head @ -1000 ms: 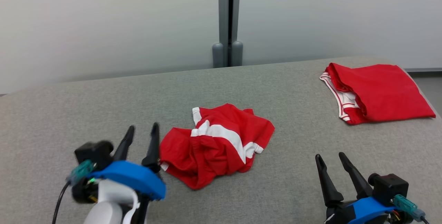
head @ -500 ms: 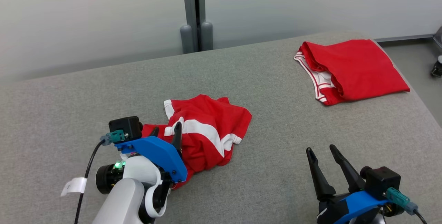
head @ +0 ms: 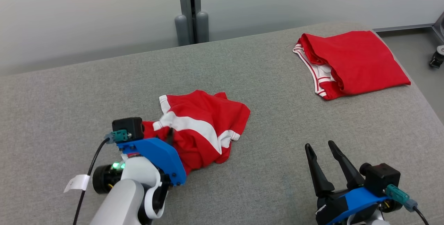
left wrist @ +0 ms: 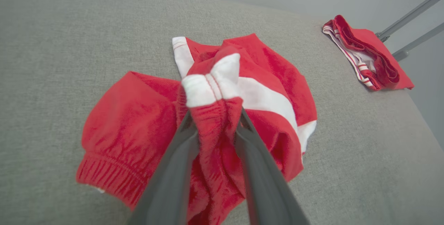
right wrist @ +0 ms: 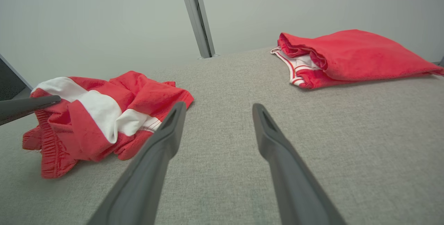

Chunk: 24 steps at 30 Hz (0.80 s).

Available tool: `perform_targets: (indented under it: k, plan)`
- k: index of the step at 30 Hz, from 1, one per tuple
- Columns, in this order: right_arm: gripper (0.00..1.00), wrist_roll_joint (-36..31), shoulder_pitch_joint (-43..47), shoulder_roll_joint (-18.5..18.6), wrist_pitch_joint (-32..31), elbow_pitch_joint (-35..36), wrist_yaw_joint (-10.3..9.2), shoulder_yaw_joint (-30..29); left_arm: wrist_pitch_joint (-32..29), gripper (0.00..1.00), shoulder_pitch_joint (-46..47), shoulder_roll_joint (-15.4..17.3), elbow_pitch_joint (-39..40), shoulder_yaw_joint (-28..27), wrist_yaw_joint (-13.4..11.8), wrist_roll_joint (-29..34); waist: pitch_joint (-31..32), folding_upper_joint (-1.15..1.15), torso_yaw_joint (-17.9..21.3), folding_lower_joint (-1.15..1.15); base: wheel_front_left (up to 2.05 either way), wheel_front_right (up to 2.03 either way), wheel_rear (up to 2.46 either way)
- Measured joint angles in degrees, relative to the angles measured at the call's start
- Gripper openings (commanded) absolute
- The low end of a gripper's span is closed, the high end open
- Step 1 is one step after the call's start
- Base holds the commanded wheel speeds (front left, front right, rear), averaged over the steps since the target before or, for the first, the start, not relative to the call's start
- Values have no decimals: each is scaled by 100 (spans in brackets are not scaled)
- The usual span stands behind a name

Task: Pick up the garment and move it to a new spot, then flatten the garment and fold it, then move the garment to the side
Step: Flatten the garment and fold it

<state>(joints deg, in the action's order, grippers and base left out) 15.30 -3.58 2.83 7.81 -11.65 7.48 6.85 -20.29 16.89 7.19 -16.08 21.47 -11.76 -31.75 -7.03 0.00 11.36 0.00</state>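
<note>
Two fingers (left wrist: 175,169) of the left gripper (left wrist: 213,117) pinch a bunch of the crumpled red-and-white shorts (left wrist: 128,114) on the grey table (left wrist: 52,44); the right gripper (head: 319,144) gapes empty nearby, the folded red garment (head: 360,58) farther off.

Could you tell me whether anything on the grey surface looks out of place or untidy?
The red and white garment lies crumpled in a heap near the middle, one fold bunched in the left claw. The folded red garment at the far right lies neat. Nothing looks spilled or damaged.
</note>
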Motion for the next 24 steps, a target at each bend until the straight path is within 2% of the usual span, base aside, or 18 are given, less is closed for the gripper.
perform_targets:
  k: [6, 9, 10, 11, 12, 14, 19, 22, 23, 24]
  plan:
    - [100, 34, -83, 0, 34, -58, 0, 11, 909, 0, 552, 132, -78, 58, 280, 380, -19, 0, 77, 0, 0, 0, 0]
    - [100, 34, -87, 0, 41, -64, 0, 8, 1117, 0, 871, 146, -100, 163, 430, 524, -24, 0, 103, 0, 0, 0, 0]
    - [100, 35, -99, 1, 42, -65, 1, 5, 1283, 0, 1244, 123, -167, 297, 601, 664, -35, 0, 126, 0, 0, 0, 0]
    - [100, 35, -99, 1, 42, -65, 1, 5, 1283, 0, 1244, 123, -167, 297, 601, 664, -35, 0, 126, 0, 0, 0, 0]
    - [100, 41, -130, 0, 43, -71, 1, 26, 1427, 0, 1634, 26, -260, 412, 739, 779, -54, 0, 165, 0, 0, 0, 0]
    - [100, 45, -156, 0, 44, -78, 0, 30, 1464, 0, 1847, -16, -330, 482, 809, 818, -62, 0, 188, 0, 0, 0, 0]
    - [100, 93, -208, 0, 62, -120, 0, 88, 1906, 0, 2842, -185, -592, 698, 1184, 979, -95, 0, 350, 0, 0, 0, 0]
    - [100, 93, -207, 1, 83, -155, 0, 64, 2185, 0, 3139, -256, -665, 817, 1377, 1006, -99, 0, 412, 0, 0, 0, 0]
    - [100, 93, -199, 0, 101, -157, 0, 26, 2243, 0, 3134, -274, -700, 953, 1513, 999, -97, 0, 409, -1, 0, 0, 0]
    - [100, 93, -199, 0, 101, -157, 0, 26, 2243, 0, 3134, -274, -700, 953, 1513, 999, -97, 0, 409, -1, 0, 0, 0]
